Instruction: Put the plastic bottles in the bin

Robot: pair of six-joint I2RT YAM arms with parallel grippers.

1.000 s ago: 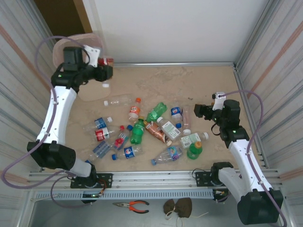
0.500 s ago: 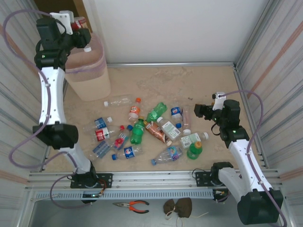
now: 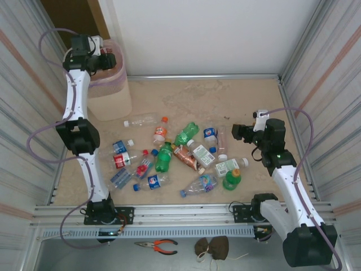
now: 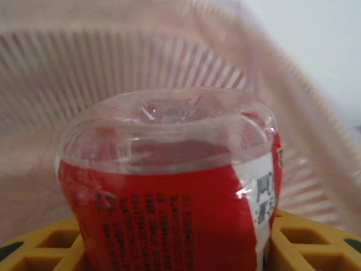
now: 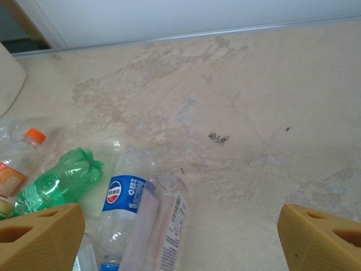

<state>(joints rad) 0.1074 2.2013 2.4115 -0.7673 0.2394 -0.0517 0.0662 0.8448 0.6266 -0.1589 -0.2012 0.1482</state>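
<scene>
One red-labelled bottle (image 4: 169, 220) clamped between left gripper (image 3: 108, 60) fingers, at the mouth of the bin (image 3: 110, 99), 11 o'clock, other plastic bottles (image 3: 172, 155) scattered mid-table, right gripper (image 3: 237, 132) at 3 o'clock, fingers wide apart above the table (image 3: 242, 96).

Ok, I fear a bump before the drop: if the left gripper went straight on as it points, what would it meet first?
Probably the slotted inner wall of the bin. The left gripper, shut on a red-labelled bottle, points into the bin, so the fingers or the bottle's cap end would touch first. Depth is unclear.
</scene>
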